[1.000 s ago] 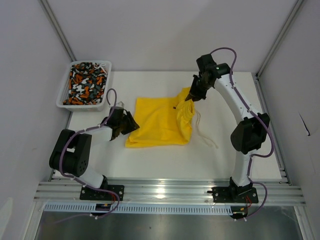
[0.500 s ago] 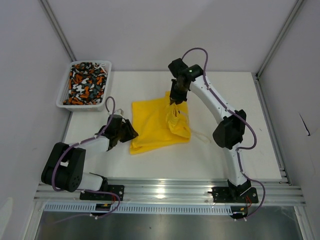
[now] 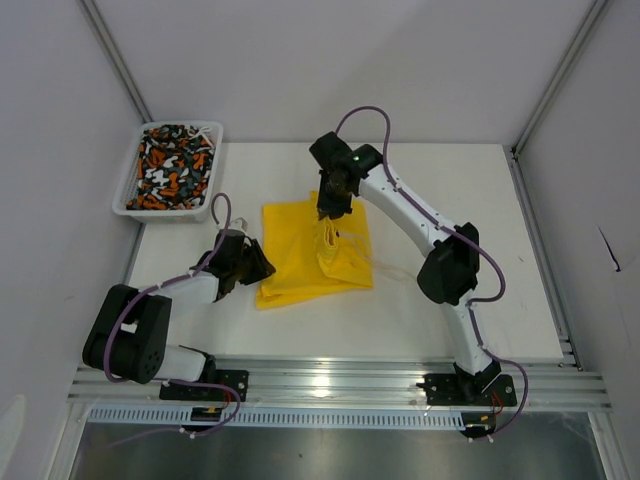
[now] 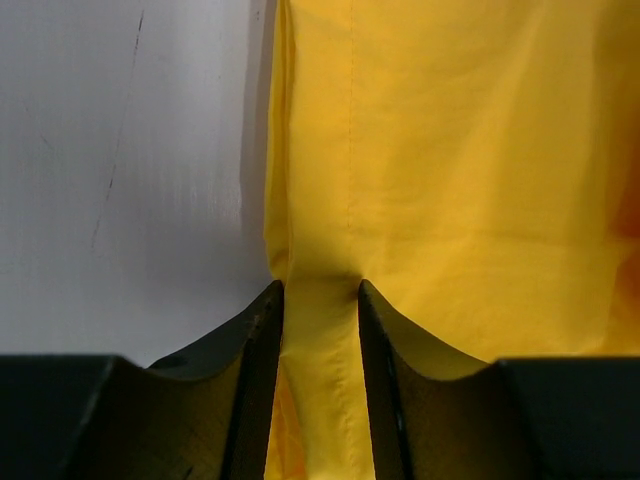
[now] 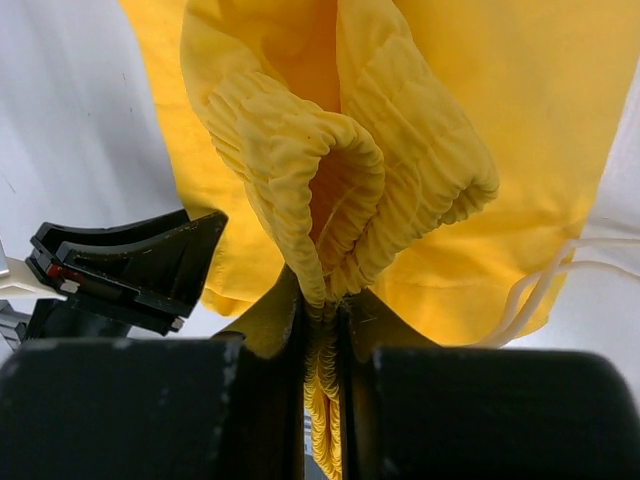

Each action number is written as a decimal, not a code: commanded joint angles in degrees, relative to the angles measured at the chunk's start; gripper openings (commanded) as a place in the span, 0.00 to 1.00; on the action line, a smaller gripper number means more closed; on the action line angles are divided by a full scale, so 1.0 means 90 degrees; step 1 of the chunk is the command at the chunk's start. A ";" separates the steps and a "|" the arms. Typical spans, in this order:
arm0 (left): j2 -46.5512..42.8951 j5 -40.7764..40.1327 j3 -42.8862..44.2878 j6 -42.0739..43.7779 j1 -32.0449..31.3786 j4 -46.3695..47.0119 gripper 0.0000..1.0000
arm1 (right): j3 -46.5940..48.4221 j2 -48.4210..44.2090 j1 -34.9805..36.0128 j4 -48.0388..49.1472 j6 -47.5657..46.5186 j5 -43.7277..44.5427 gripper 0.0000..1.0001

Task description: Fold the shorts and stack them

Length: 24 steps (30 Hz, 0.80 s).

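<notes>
The yellow shorts [image 3: 300, 262] lie in the middle of the table, partly doubled over. My right gripper [image 3: 331, 206] hangs above them, shut on the gathered waistband [image 5: 345, 190], which is lifted off the table and droops in a loop. The pale drawstring [image 5: 560, 272] trails to the right. My left gripper [image 3: 256, 268] sits low at the shorts' left edge; its fingers [image 4: 262, 330] stand partly open astride a fold of yellow cloth [image 4: 320, 340] that fills the gap. The patterned shorts [image 3: 172, 165] lie bunched in the basket.
The white mesh basket [image 3: 128, 205] stands at the back left corner of the table. The left gripper [image 5: 130, 270] shows black at the left of the right wrist view. Grey walls close in left, right and back; a metal rail runs along the near edge.
My right gripper has carried the waistband leftward over the shorts, doubling the right side across. The left gripper has slid in at the left edge and its jaws have narrowed.
</notes>
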 commanded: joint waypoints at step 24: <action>-0.0228 0.0025 -0.0187 0.0132 -0.0120 -0.0230 0.34 | -0.1271 0.0832 0.0701 0.2715 0.1228 0.0093 0.21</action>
